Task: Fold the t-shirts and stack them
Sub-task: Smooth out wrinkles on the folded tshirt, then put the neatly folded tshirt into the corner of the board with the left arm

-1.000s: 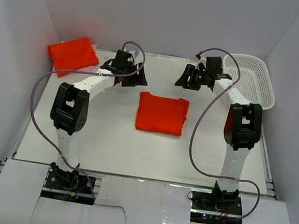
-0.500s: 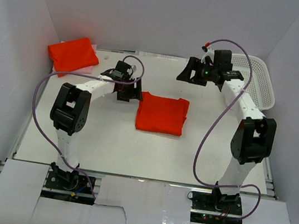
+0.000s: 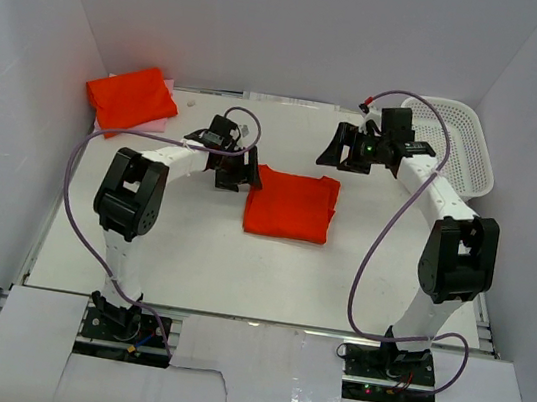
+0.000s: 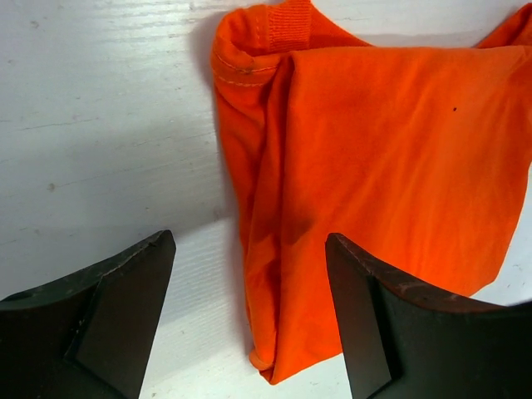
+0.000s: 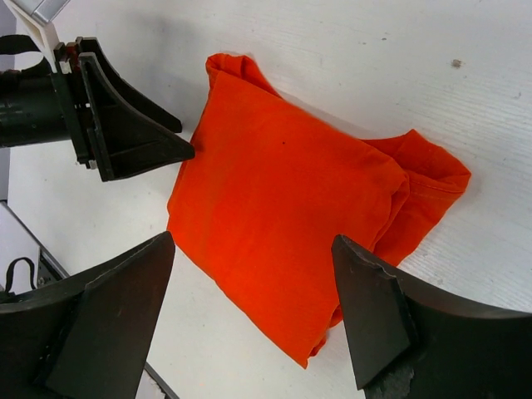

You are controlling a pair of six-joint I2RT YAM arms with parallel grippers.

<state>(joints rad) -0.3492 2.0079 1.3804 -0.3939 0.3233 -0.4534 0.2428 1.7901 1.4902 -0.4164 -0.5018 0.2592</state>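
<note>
A folded orange-red t-shirt (image 3: 290,204) lies flat mid-table. A second folded t-shirt (image 3: 130,97) rests at the back left corner. My left gripper (image 3: 238,168) hovers open at the middle shirt's far left corner. In the left wrist view that shirt's (image 4: 391,150) folded edge runs between the spread fingers (image 4: 108,316) of the left gripper (image 4: 249,241), which hold nothing. My right gripper (image 3: 342,149) hangs open behind the shirt's far right corner. The right wrist view looks down on the shirt (image 5: 283,208) through the empty right gripper (image 5: 253,239), with the left gripper (image 5: 125,125) at the shirt's corner.
A white mesh basket (image 3: 460,139) stands at the back right against the wall. White walls close in the table on three sides. Purple cables loop from both arms over the table's sides.
The left gripper has come from the back of the table down to the middle shirt's left corner. The right arm's elbow swung right; its gripper stayed behind the shirt.
</note>
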